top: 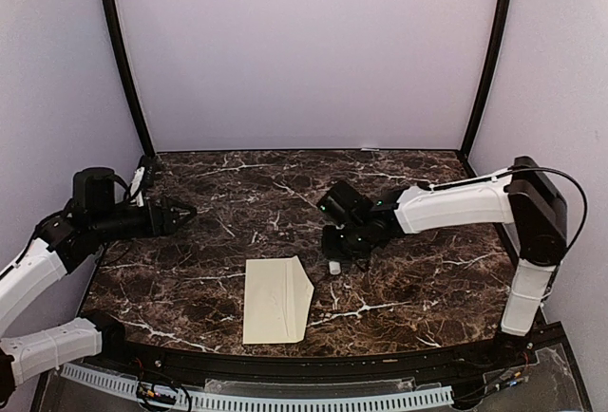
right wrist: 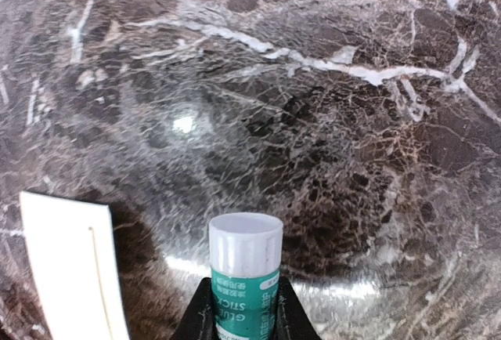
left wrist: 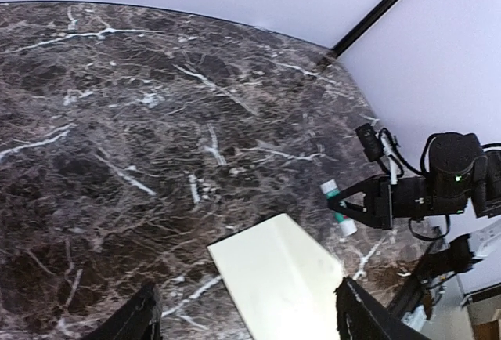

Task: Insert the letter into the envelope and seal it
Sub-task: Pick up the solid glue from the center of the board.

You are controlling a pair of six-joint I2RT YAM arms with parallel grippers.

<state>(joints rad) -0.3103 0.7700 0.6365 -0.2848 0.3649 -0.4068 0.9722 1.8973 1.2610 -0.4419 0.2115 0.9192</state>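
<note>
Hovering out on the left, the left fingers hang wide apart above the dark marble tabletop, gripping nothing and well away from the paper.

Moving along, the envelope lies flat near the front edge, roughly between the two arms, with its pointed flap aimed to the right. I can spot no loose letter anywhere, so I reckon it is tucked inside and only the sealing remains.

And on the right is the action: the right fingers are pinched narrow on a green-and-white glue stick, just beyond the flap's tip, its white end pointing toward the marble. Whether the stick is clear of the surface, I cannot tell.

To do this well, the pinch wants to sit square on the barrel so the tube cannot twist or slip. If that white end is a cap, it must come off before any glue meets the flap, and the idle left fingers look like the natural helper. Pinning the envelope down while the glue goes on would stop it sliding.
</note>
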